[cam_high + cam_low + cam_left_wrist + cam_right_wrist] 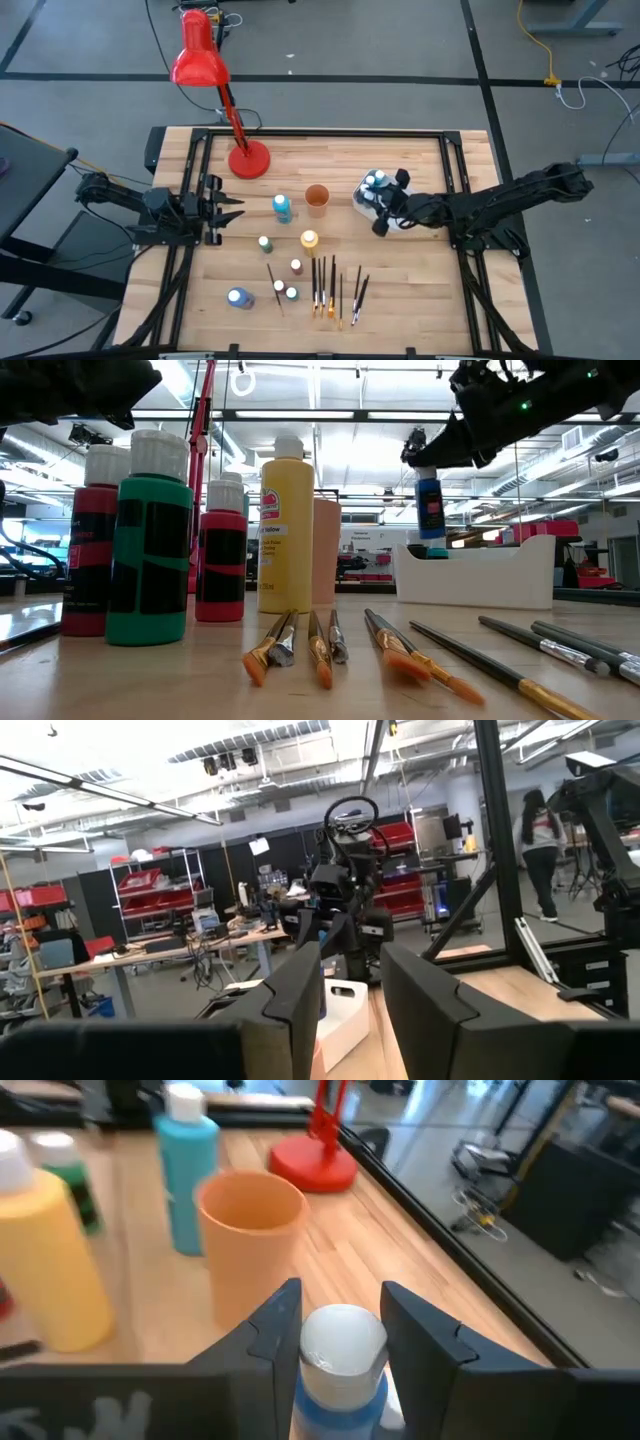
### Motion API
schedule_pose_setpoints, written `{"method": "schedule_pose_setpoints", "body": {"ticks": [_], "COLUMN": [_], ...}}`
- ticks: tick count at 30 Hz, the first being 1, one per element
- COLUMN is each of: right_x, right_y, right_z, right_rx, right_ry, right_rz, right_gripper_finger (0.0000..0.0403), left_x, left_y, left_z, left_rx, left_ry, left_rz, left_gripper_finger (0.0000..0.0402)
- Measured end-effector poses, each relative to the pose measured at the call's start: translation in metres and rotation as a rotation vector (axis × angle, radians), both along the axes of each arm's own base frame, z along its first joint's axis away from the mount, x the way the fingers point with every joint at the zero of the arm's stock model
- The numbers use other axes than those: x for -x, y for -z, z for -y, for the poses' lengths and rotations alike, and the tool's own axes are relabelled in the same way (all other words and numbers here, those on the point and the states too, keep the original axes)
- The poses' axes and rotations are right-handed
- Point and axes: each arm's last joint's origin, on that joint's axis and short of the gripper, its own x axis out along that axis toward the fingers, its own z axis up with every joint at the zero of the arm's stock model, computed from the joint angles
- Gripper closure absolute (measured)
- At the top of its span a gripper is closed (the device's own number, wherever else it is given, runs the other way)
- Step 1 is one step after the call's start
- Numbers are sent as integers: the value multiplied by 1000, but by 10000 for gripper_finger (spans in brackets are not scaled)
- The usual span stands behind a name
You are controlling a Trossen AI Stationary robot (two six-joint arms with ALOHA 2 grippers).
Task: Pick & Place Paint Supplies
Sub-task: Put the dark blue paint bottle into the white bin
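Note:
My right gripper [388, 206] hangs over the white tub [475, 572] at the table's right-middle, shut on a blue paint bottle with a white cap [343, 1345]. More bottles sit in the tub [374, 182]. Several bottles stand on the table: blue [282, 207], yellow [309, 240], green [264, 243], red [296, 266]. Several dark-handled brushes [330, 285] lie flat near the near edge. My left gripper [226, 209] waits open at the table's left side. My right gripper pinches the blue bottle between its two fingers at its upper part, by the white cap [345, 1338], one finger [275, 1325] on each side. The fingers come slanting down from the table's right. The bottle [430, 505] hangs upright, lifted clear above the tub.
The orange cup [317, 198] stands just left of the tub. A red desk lamp has its base [249, 160] at the far left of the board and its head beyond the far edge. Black frame rails [455, 170] run along the table's sides. A person [540, 835] stands in the room.

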Motion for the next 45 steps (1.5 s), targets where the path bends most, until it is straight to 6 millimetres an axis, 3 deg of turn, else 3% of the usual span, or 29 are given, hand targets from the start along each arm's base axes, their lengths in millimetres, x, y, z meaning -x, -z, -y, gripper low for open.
{"method": "schedule_pose_setpoints", "body": {"ticks": [9, 16, 25, 45], "right_x": [15, 34, 50, 49], "right_y": [31, 50, 73, 84], "right_z": [4, 13, 24, 47], "right_rx": [-79, 7, -65, -213], "right_ry": [141, 430, 544, 608], "right_rz": [-12, 103, 151, 246], "right_gripper_finger": [282, 282, 282, 282], "left_x": [0, 0, 0, 0], "left_y": [0, 0, 0, 0], "left_z": [0, 0, 0, 0], "left_rx": [1, 1, 1, 2], "left_ry": [4, 4, 4, 4], "left_rz": [0, 1, 2, 3], "left_gripper_finger": [286, 286, 286, 286]}}
